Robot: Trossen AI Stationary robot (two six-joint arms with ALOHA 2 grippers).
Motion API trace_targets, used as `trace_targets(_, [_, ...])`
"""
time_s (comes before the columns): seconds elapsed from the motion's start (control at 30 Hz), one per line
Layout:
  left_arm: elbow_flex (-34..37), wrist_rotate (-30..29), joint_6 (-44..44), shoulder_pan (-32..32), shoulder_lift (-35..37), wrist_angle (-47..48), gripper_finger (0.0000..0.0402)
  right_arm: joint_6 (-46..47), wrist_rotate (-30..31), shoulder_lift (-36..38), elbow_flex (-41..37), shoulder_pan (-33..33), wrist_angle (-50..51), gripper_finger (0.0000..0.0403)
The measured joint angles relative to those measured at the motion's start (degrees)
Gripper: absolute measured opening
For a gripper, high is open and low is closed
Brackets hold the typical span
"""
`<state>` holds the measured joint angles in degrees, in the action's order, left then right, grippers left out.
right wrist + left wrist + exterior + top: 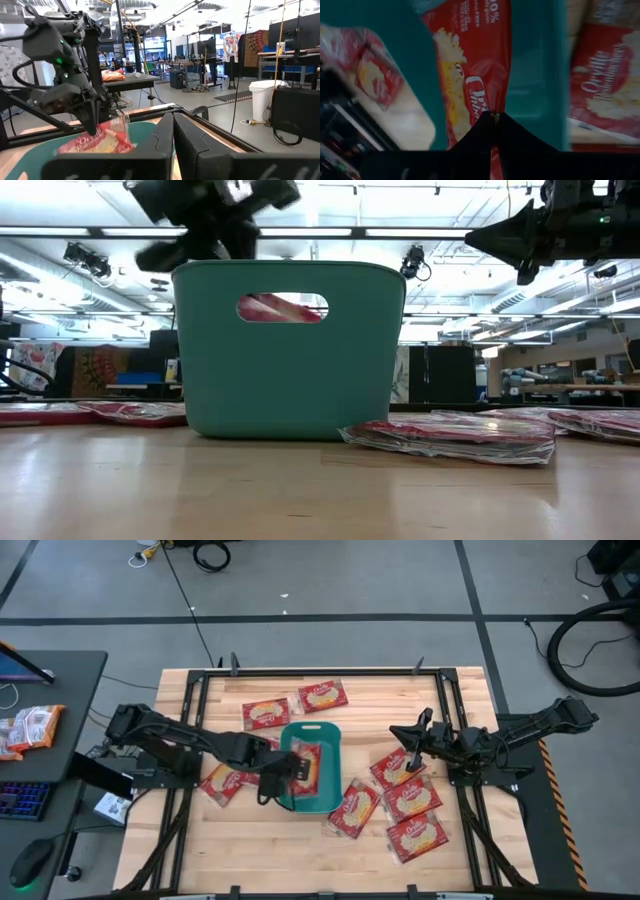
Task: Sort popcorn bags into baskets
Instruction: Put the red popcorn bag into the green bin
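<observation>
Big picture first: a pale wooden worktop point(300, 850) in a dark frame, set in an open workshop with a grey floor, strip lights overhead and desks beyond.

Centre stage, the teal basket point(330, 745). The left gripper point(297, 769) hangs right over it, fingers point(520, 145) clenched on a red popcorn bag point(475, 65) that is held tilted, nearly flat, at their tips over the basket. Through the handle slot in the low view you catch red inside, though whether that is this bag or another I cannot tell.

The rest of the bags point(415, 802) lie flat on the wood: a cluster beneath and just beyond the right fingers, two on the far side of the basket from the left fingers, and at least one just outside the near wall.

The right gripper point(415, 762) waits above its cluster, fingers clenched on nothing.

Now, the drop. I reckon the tidy way is to keep the bag clear of the rim, lower until the bottom edge is well below the walls, then release so it lies flat rather than propped against a wall. Let go too high and a glossy packet could slide out or stand on end, eating room.
</observation>
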<state>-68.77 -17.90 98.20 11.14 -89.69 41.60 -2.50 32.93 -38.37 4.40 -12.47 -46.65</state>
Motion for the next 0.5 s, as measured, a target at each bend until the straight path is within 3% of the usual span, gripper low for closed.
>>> trace_targets(0.17, [-0.1, 1.9, 5.5, -2.4, -2.6, -2.3, 0.0017, 0.0, 0.1, -0.1, 0.0, 0.0, -0.2, 0.0019])
trace_targets(0.5, [0.0, 4.6, 3.6, -4.3, -4.9, -3.9, 0.0089, 0.0, 0.4, -0.3, 0.0, 0.0, -0.1, 0.0019])
